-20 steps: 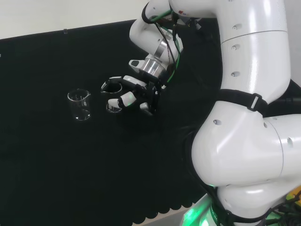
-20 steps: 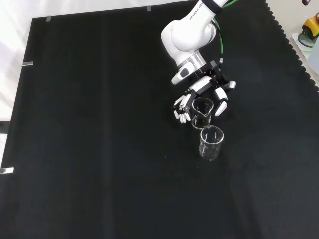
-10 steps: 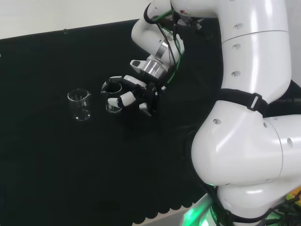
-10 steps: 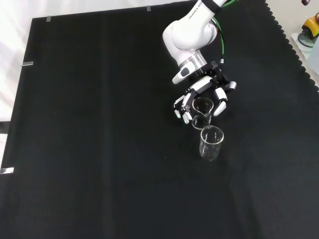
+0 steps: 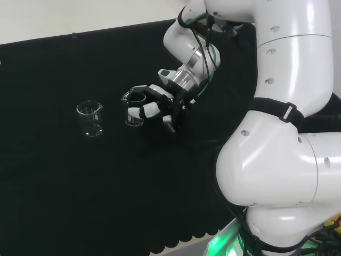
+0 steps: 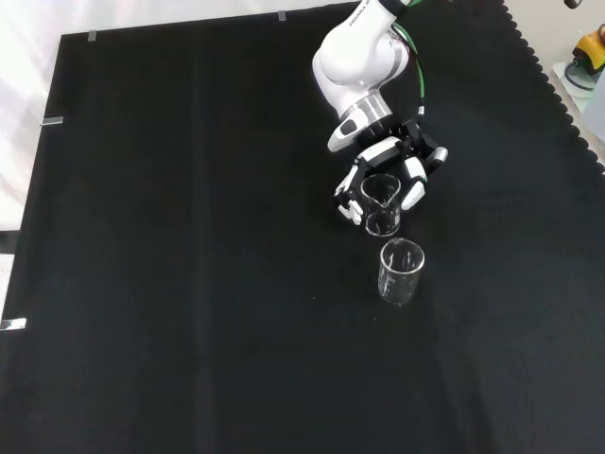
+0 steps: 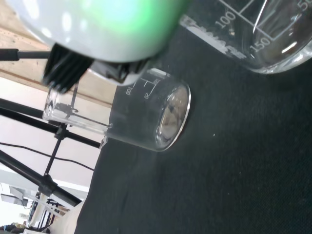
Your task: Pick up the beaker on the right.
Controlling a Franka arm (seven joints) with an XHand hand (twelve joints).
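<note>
Two clear glass beakers are in view. My hand (image 5: 169, 104) has its fingers and thumb curled round one beaker (image 5: 135, 110), which seems slightly tilted and just off the cloth. In the front view the hand (image 6: 395, 159) grips this beaker (image 6: 381, 202) from behind, white fingers on its left and thumb on its right. The second beaker (image 5: 89, 118) stands upright on the cloth to the left in the head view, and nearer the camera in the front view (image 6: 401, 271). In the wrist view the held beaker (image 7: 253, 34) is close, with the other beaker (image 7: 141, 117) beyond it.
The black cloth (image 6: 189, 236) covers the bench, with a scalloped edge (image 6: 558, 85) at the front view's right. The arm's big white links (image 5: 282, 133) take up the head view's right. Bare cloth lies all round the two beakers.
The hand, shut on its beaker, has moved right and slightly up in the head view, away from the standing beaker. That beaker has not moved.
</note>
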